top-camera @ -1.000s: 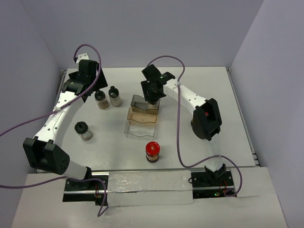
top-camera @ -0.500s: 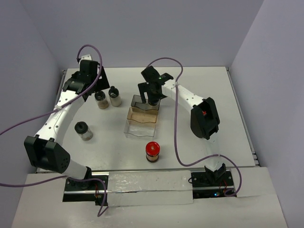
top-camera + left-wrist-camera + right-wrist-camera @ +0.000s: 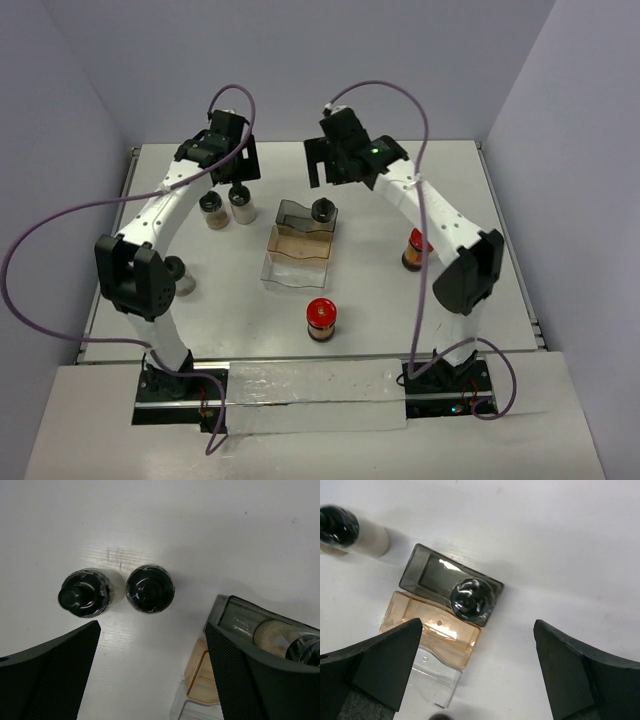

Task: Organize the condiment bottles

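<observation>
Two black-capped condiment bottles (image 3: 210, 208) (image 3: 241, 200) stand side by side at the back left. In the left wrist view they are the bottles (image 3: 82, 592) (image 3: 150, 588) just ahead of my open, empty left gripper (image 3: 152, 680) (image 3: 232, 178). A third black-capped bottle (image 3: 323, 211) (image 3: 472, 598) stands in the grey tray (image 3: 292, 213). My right gripper (image 3: 480, 670) (image 3: 330, 172) hovers open above and behind it, holding nothing. Another black-capped bottle (image 3: 180, 274) is half hidden by the left arm. One red-capped bottle (image 3: 320, 317) stands near the front and one (image 3: 414, 246) beside the right arm.
Three small trays lie in a row at the centre: grey (image 3: 427, 575), amber (image 3: 432, 627) and clear (image 3: 437, 680). Both arms arch over the back of the table, with cables looping above them. The side walls stand close on the left and right.
My right gripper opened, left the black-capped bottle in the grey tray and rose back. The left gripper swung right to hang over the two bottles. The right arm's shift uncovered a red-capped bottle.
</observation>
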Motion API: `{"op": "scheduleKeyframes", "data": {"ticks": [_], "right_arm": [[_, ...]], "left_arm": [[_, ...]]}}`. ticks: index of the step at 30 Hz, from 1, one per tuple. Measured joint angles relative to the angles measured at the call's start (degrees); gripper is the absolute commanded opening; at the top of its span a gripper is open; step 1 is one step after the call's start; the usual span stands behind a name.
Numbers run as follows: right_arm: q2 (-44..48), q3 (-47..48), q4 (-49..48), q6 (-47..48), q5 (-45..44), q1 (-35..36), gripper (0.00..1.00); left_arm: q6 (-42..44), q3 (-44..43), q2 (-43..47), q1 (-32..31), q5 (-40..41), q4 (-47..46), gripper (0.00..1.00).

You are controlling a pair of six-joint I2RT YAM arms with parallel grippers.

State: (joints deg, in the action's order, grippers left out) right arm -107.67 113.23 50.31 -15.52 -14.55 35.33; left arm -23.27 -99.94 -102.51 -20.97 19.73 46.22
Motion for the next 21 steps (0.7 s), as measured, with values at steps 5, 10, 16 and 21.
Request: {"op": "scheduleKeyframes", "data": {"ticks": [5, 10, 16, 21], "right_arm": [[11.9, -5.9, -1.3, 0.0, -2.9, -3.0, 1.0], [19.1, -15.2, -3.6, 0.0, -3.3, -8.7, 1.0], [19.6, -21.8, -3.8, 0.0, -2.8, -10.5, 1.0], [19.4, -22.3, -4.1, 0.0, -2.3, -10.5, 1.0]], "left_arm": [[-0.9, -4.0, -5.3, -0.7, 0.2, 1.4, 0.94], [-2.8, -6.6, -10.3, -0.7, 1.3, 2.2, 0.92], [-5.7, -8.2, -14.1, -0.7, 3.8, 4.0, 0.91], [-7.8, -8.3, -15.6, -0.7, 5.4, 4.4, 0.94]]}}
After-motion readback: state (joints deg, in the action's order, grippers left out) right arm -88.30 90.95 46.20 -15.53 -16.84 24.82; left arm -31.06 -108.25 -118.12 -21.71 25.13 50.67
